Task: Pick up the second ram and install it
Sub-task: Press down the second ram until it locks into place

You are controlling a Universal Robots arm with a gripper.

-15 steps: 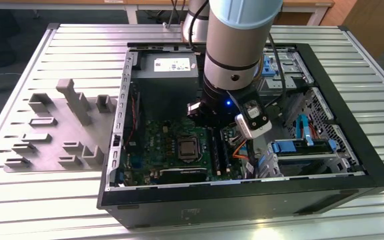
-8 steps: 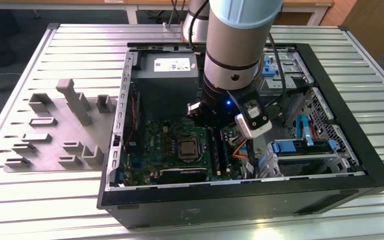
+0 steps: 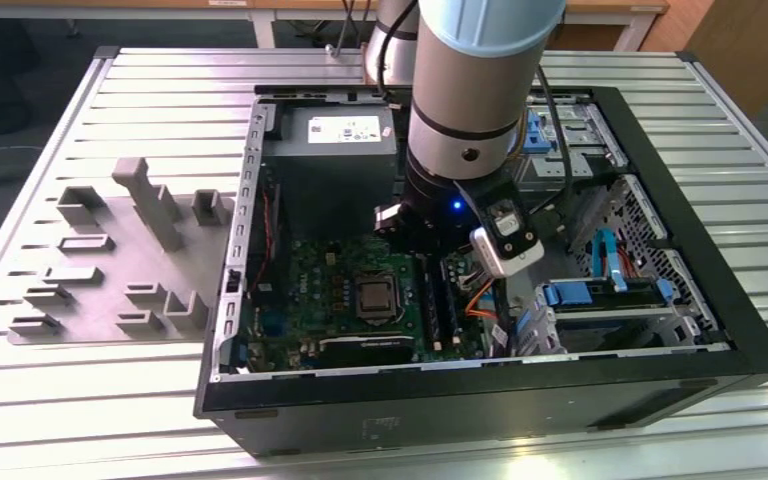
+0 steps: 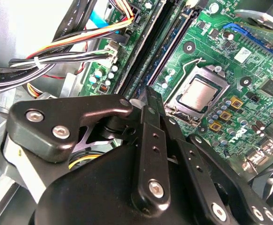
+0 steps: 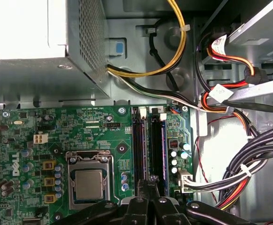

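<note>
I have the gripper [image 5: 151, 183] down inside the open computer case [image 3: 491, 395], its fingers [image 4: 148, 112] drawn in narrow with almost no gap between the tips. The tips sit over the middle of the black memory slots [image 5: 139, 150]. The second ram [image 5: 163, 154] stands on edge in the slot just beside the tips, its thin blue-green edge running straight away from the gripper; I cannot tell whether the fingers actually touch it. In the second wrist view the same blue edge [image 4: 175, 43] runs along the slot beyond the fingertips.

To one side of the gripper, on the green motherboard [image 5: 33, 131], lies the processor socket [image 5: 88, 183] with its metal lid. To the other side hang bundles of black, red and orange cables [image 5: 249, 171]. Farther ahead, past the slots, is the grey power supply [image 5: 24, 28].

Outside the case, well away from the gripper, a grey fixture plate [image 3: 104, 250] rests on the slatted desk [image 3: 157, 90].
</note>
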